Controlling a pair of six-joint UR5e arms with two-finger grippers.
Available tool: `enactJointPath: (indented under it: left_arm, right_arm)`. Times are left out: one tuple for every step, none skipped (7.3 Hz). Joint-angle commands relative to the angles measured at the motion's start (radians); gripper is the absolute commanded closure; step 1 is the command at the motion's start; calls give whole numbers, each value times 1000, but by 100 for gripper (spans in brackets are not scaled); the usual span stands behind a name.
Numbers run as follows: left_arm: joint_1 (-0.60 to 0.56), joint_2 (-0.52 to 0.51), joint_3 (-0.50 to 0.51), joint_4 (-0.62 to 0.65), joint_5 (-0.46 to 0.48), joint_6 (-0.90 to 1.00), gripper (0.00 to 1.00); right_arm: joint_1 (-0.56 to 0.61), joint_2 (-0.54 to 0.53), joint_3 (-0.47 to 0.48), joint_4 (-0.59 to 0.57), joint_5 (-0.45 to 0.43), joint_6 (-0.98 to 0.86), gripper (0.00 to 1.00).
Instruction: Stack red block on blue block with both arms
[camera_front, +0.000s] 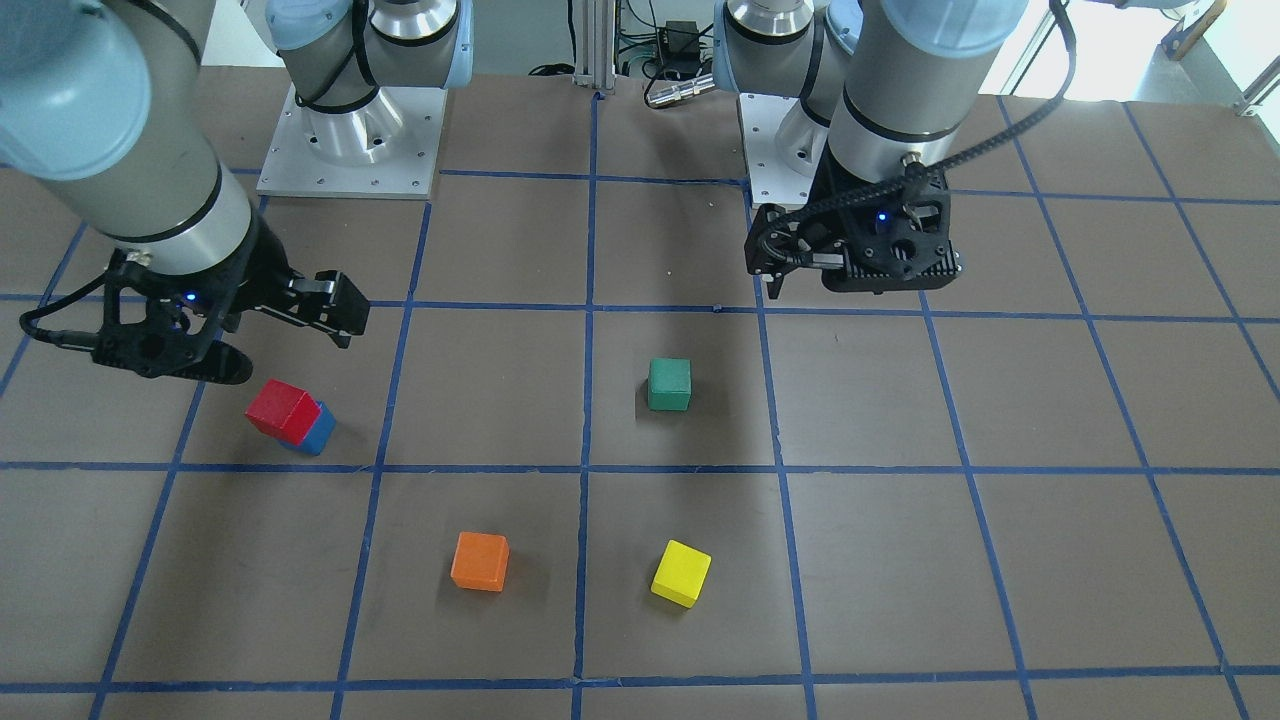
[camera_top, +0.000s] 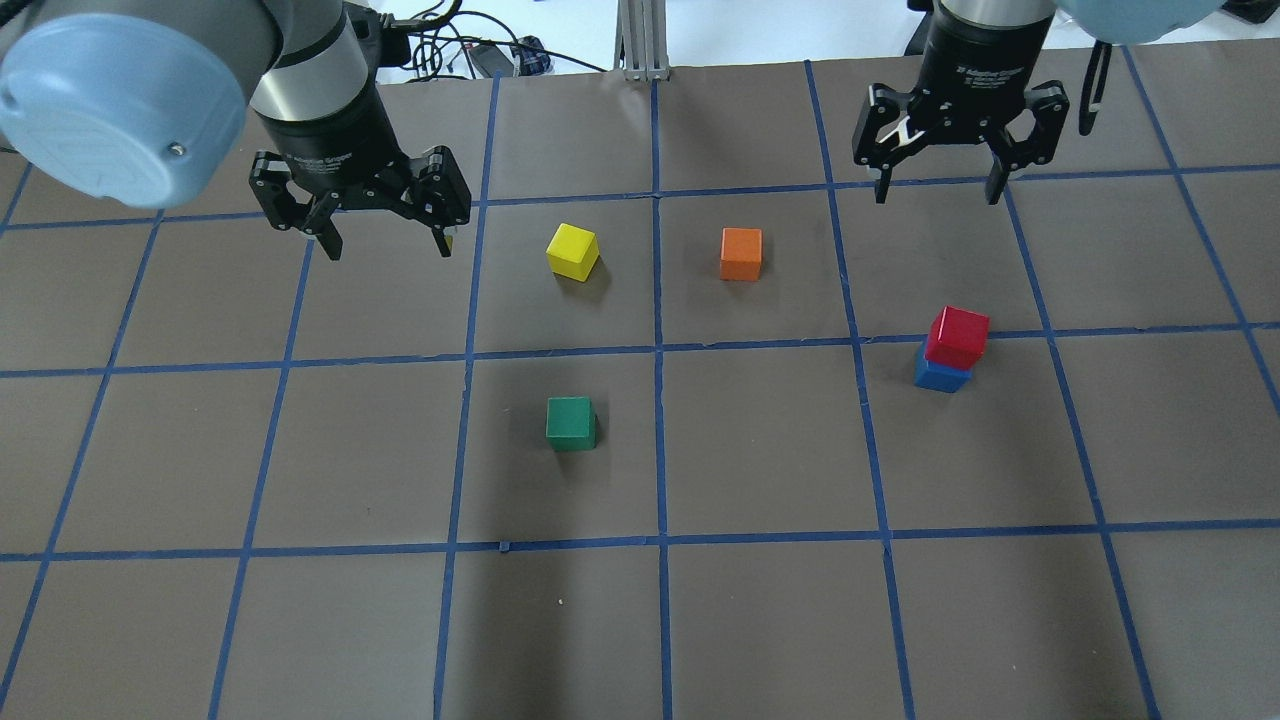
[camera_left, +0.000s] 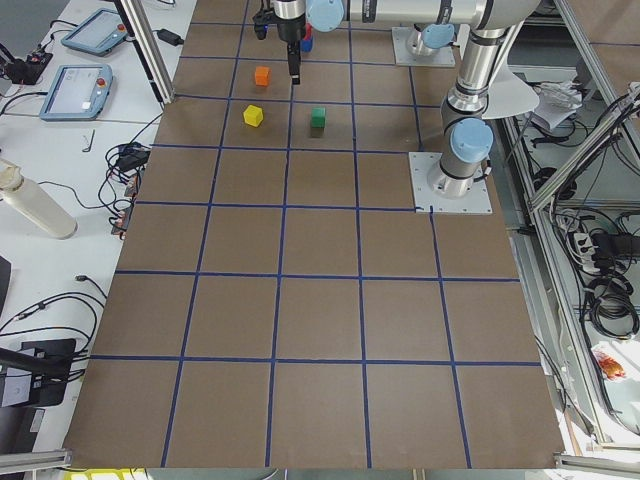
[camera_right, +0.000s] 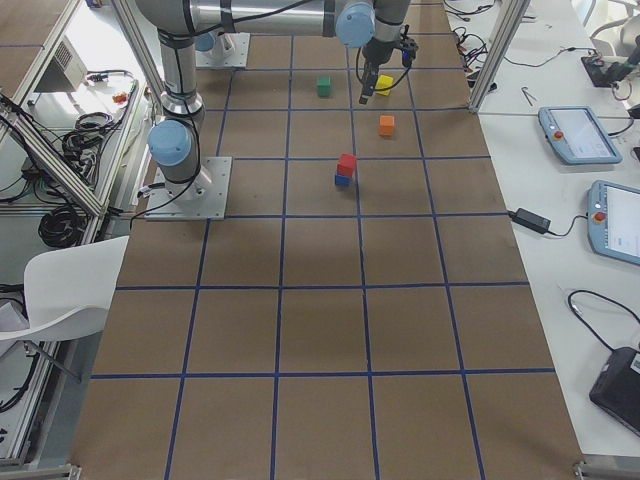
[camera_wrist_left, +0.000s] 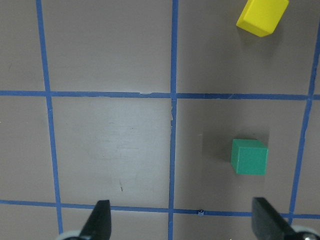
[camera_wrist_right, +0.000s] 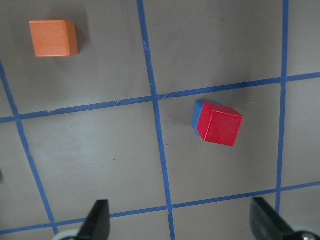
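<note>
The red block (camera_top: 957, 337) sits on top of the blue block (camera_top: 940, 377), slightly offset and turned, on the robot's right side of the table. The same stack shows as red block (camera_front: 282, 410) over blue block (camera_front: 318, 432), and in the right wrist view as red block (camera_wrist_right: 220, 124) covering most of the blue block (camera_wrist_right: 196, 112). My right gripper (camera_top: 938, 195) hangs open above the table, apart from the stack, with nothing between its fingers. My left gripper (camera_top: 388, 248) is also open and empty, raised over the left side.
A green block (camera_top: 571, 422) lies near the table's middle. A yellow block (camera_top: 573, 251) and an orange block (camera_top: 741, 254) lie farther out. Blue tape lines grid the brown table (camera_top: 760, 620). Both arm bases stand at the robot's edge.
</note>
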Motion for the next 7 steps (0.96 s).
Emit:
enactJointPath:
  left_arm:
    - [-20,21,-4,-64,-57,26,0]
    - [-13,22,-4,-68,-54,102,0]
    - [-10,22,-4,-73,-49,115,0]
    - [-5,19,-5,-59,-54,111,0]
    - [6,6,-2,-53,-57,126,0]
    - [50,8,-2,-46,-55,166,0]
    - [100,19,-4,-30,-57,195,0]
  right_arm:
    - [44,-34,38,-2,5,36,0]
    - [47,-69,78,-8,16,39,0]
    - [47,-106,113,-20,37,38,0]
    - [47,-123,129,-30,36,41,0]
    - [47,-143,130,-30,37,41,0]
    - [47,-155,135,-28,37,44,0]
    - [47,-158,134,-28,37,44,0]
